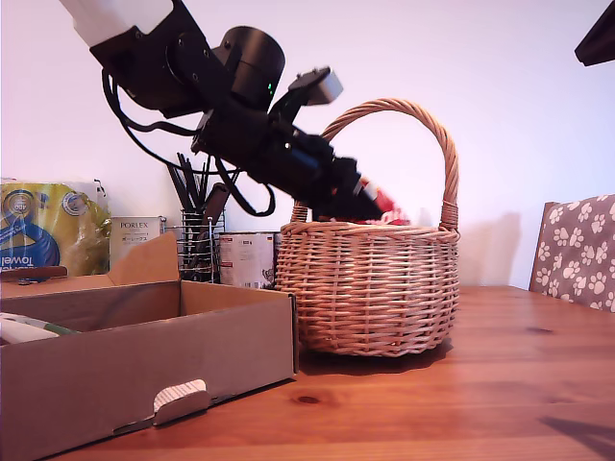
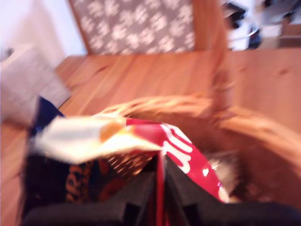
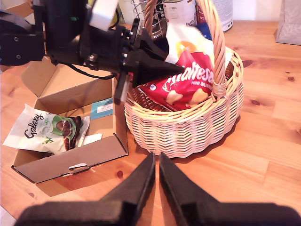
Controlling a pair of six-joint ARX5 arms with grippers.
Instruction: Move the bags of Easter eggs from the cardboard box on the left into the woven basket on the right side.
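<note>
Here, a red bag (image 3: 188, 84) is being carried into the woven basket (image 1: 370, 288) by my first gripper (image 3: 162, 70), whose fingers are being pressed together on the packet's upper edge. In the first wrist view the red packet (image 2: 186, 153) is seen pinched between the dark pads, with a dark navy bag (image 2: 80, 141) just beside it; whether that second packet is also being gripped or is already resting in the basket cannot be told, as the picture is blurred. The red bag is being held just inside the basket's rim, below the arched handle (image 1: 423, 120).

My second gripper (image 3: 156, 162) is being kept above the wooden table (image 3: 263, 141), near the basket's front side, with its fingertips pressed together on nothing.

A pale white-green bag (image 3: 47, 134) is lying in the cardboard box (image 3: 70, 162), which is standing just beside the basket.

The placing step is judged to be in hand. Next, the fingers need to be spread so the red bag is dropped inside the rim, the arm lifted clear of the handle, and the pale bag in the box reached for.
</note>
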